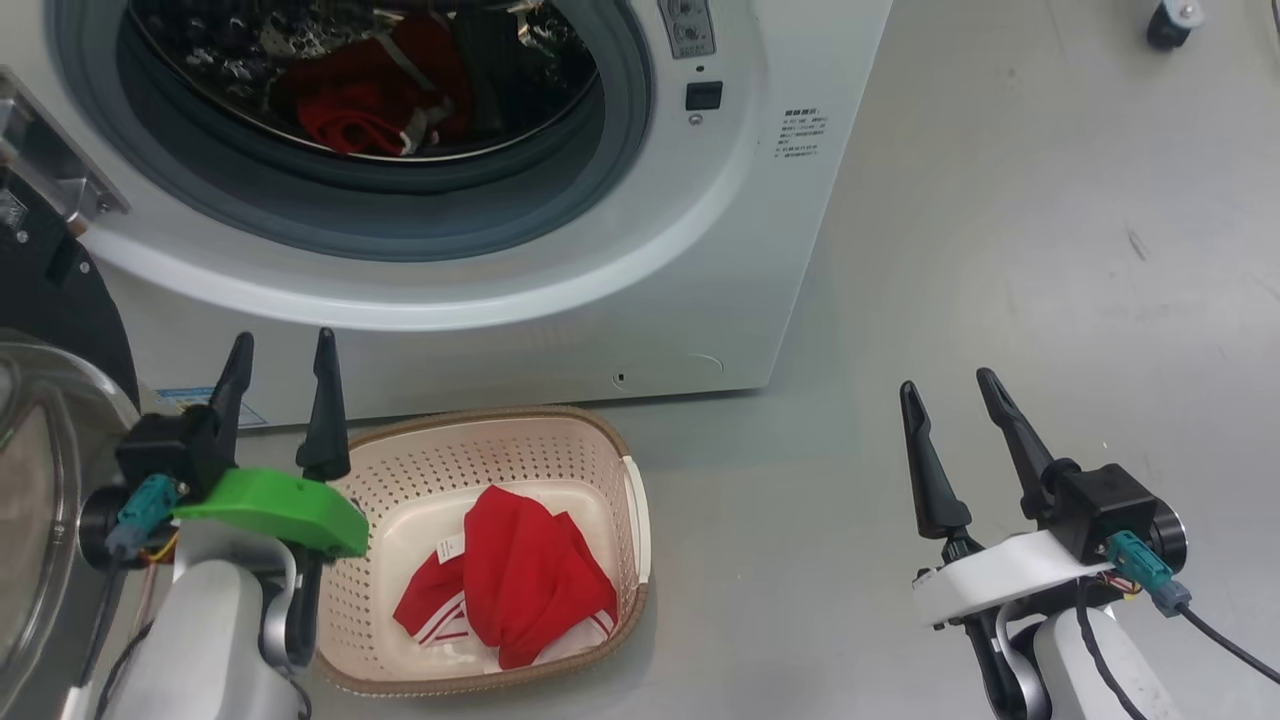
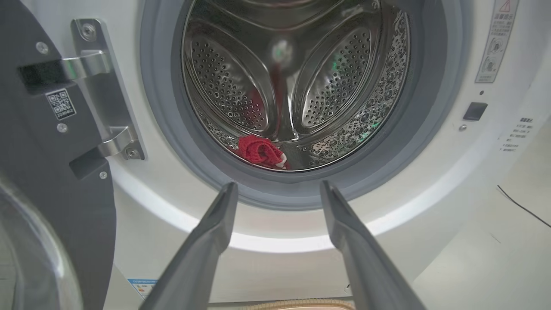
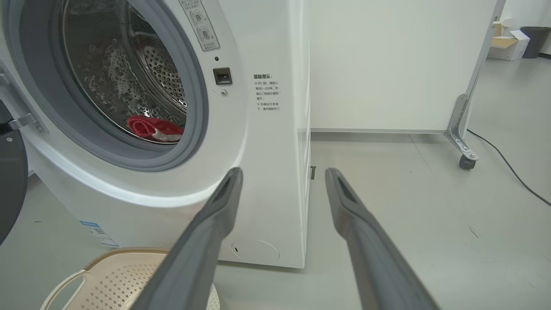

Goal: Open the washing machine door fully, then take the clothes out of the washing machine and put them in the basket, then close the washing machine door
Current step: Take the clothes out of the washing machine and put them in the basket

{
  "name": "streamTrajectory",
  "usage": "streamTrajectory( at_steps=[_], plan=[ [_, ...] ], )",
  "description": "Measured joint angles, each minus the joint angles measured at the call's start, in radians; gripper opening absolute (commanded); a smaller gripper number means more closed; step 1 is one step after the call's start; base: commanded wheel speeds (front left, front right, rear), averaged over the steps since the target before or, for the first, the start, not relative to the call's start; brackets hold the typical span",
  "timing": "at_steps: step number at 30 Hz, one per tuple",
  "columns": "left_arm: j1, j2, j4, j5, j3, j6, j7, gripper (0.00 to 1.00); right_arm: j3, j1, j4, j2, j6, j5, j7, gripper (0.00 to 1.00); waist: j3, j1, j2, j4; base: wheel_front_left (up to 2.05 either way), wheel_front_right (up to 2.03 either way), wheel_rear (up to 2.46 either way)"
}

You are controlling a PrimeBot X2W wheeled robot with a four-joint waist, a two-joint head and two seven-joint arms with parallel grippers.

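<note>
Clothes (image 1: 520,570) in basket (image 1: 545,452) just R of left gripper (image 1: 284,338), spread; right gripper (image 1: 946,381) spread, well apart.

White front-loading washing machine (image 1: 560,300) with steel drum: one. Round black-rimmed glass door (image 1: 60,310), left: one. Cream perforated plastic basket (image 1: 500,415), near: one. Red fabric clothes: one bundle in the drum (image 1: 370,100), far; one white-striped heap in the basket (image 1: 520,580), piece count not discernible. Grippers: two, left gripper (image 1: 284,336) and right gripper (image 1: 946,380), two dark fingers each. Black castor wheel (image 1: 1172,20), far right: one.
</note>
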Motion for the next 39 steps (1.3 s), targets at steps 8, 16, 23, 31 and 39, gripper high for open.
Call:
streamTrajectory(
  at_steps=[8,16,23,31,39],
  plan=[
    [0.139,-0.001,-0.066,0.023,-0.006,0.013,0.000,1.00,-0.005,0.054,-0.002,0.002,0.005,0.000,0.000,1.00,-0.078,0.0000,0.0000,0.007,0.00,0.00,0.00],
    [0.277,-0.005,-0.116,0.053,-0.026,0.025,0.000,1.00,-0.007,0.117,-0.008,0.003,0.002,0.009,0.000,1.00,-0.152,0.0000,0.0000,0.017,0.00,0.00,0.00],
    [0.350,-0.005,-0.165,0.067,-0.042,0.035,0.000,1.00,0.003,0.157,-0.023,0.004,-0.005,0.009,0.000,1.00,-0.188,0.0000,0.0000,0.021,0.00,0.00,0.00],
    [0.405,-0.005,-0.212,0.069,-0.047,0.044,0.000,1.00,0.010,0.192,-0.031,0.004,-0.014,0.010,0.000,1.00,-0.200,0.0000,0.0000,0.022,0.00,0.00,0.00],
    [0.427,-0.005,-0.250,0.069,-0.048,0.053,0.000,1.00,0.020,0.194,-0.034,0.004,-0.015,0.010,0.000,1.00,-0.201,0.0000,0.0000,0.018,0.00,0.00,0.00]
  ],
)
